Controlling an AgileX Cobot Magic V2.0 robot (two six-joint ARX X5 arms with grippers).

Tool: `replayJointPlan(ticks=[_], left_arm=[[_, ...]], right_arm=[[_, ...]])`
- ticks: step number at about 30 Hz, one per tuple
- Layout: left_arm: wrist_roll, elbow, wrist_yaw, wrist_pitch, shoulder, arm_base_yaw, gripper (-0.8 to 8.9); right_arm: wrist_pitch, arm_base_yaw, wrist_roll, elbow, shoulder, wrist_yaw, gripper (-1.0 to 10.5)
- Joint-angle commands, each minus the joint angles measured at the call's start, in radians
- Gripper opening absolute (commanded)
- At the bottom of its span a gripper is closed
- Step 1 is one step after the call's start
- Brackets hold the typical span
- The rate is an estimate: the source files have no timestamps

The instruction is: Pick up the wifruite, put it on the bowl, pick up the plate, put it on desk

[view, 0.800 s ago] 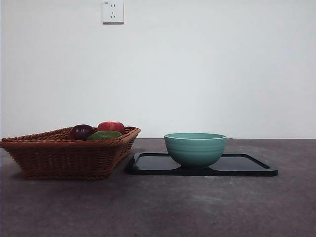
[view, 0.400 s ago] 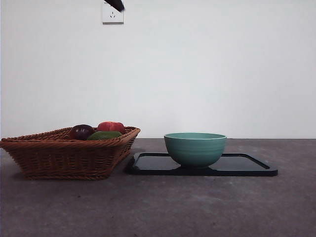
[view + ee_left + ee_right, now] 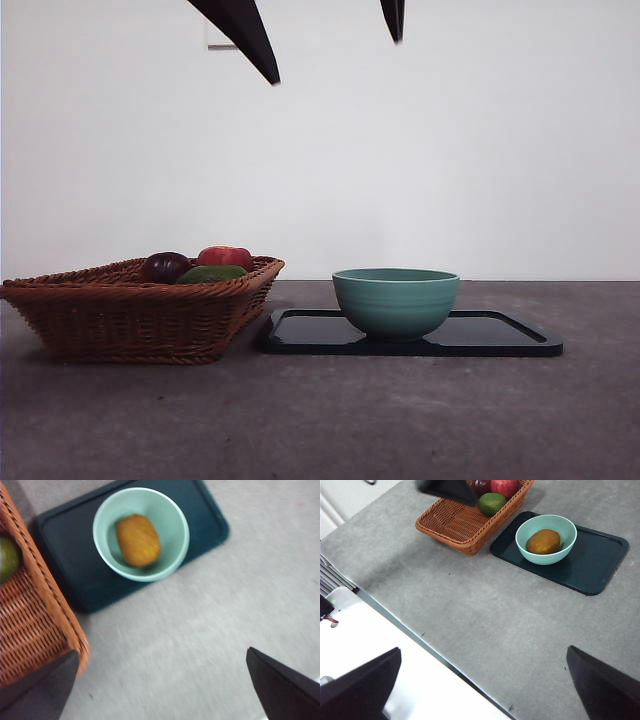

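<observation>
The left gripper [image 3: 160, 690] hangs high over the desk [image 3: 210, 630] with its 2 jaws spread wide and nothing between them; in the front view only 2 dark jaw tips show at about 12 o'clock, well above everything. The right gripper [image 3: 480, 690] waits nearer the front camera and higher, jaws likewise parted and empty. The wifruite [image 3: 138, 540] lies inside the bowl [image 3: 172, 560], seen from both wrist cameras, so I judge the 1st half of the task done. The bowl stands on a dark tray [image 3: 65, 555], at about its middle; I take this tray for the plate of the task. From the front the bowl sits at about 4 o'clock of centre, the basket at about 8 o'clock, and the tray's near end lies just beside the basket's corner. What is left, as I read it, is to lift the tray and set it on the desk, though it already rests flat on the desk and no gripper is near it. The basket holds a green fruit [image 3: 491, 502], a red one [image 3: 504, 487] and a dark purple one [image 3: 165, 266]. Against the front frame half a second back, where a single small black tip showed at the top by the wall socket, 2 larger tips now reach lower into view and cover part of the socket; basket, bowl and tray have not shifted.
</observation>
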Motion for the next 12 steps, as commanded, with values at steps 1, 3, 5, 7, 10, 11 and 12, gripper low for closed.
replayJointPlan(ticks=[1,3,5,7,10,11,12], left_arm=[[0.047,0.104,0.003,-0.002,0.087,0.015,6.25],[0.061,0.153,0.003,-0.004,0.139,0.028,6.25],[0.092,0.212,0.003,-0.003,0.195,0.046,6.25],[0.113,0.265,0.003,0.002,0.25,0.062,6.25],[0.126,0.34,0.004,0.001,0.33,0.084,6.25],[0.128,0.359,0.004,0.006,0.356,0.091,6.25],[0.13,0.373,0.005,0.016,0.377,0.094,6.25]], right_arm=[[0.025,0.005,0.014,0.011,0.002,-0.005,6.3],[0.026,0.005,0.014,0.011,0.002,-0.005,6.3],[0.026,0.005,0.014,0.011,0.002,-0.005,6.3],[0.025,0.005,0.014,0.011,0.002,-0.005,6.3],[0.025,0.005,0.014,0.011,0.002,-0.005,6.3],[0.025,0.005,0.014,0.011,0.002,-0.005,6.3],[0.025,0.005,0.014,0.011,0.002,-0.005,6.3]])
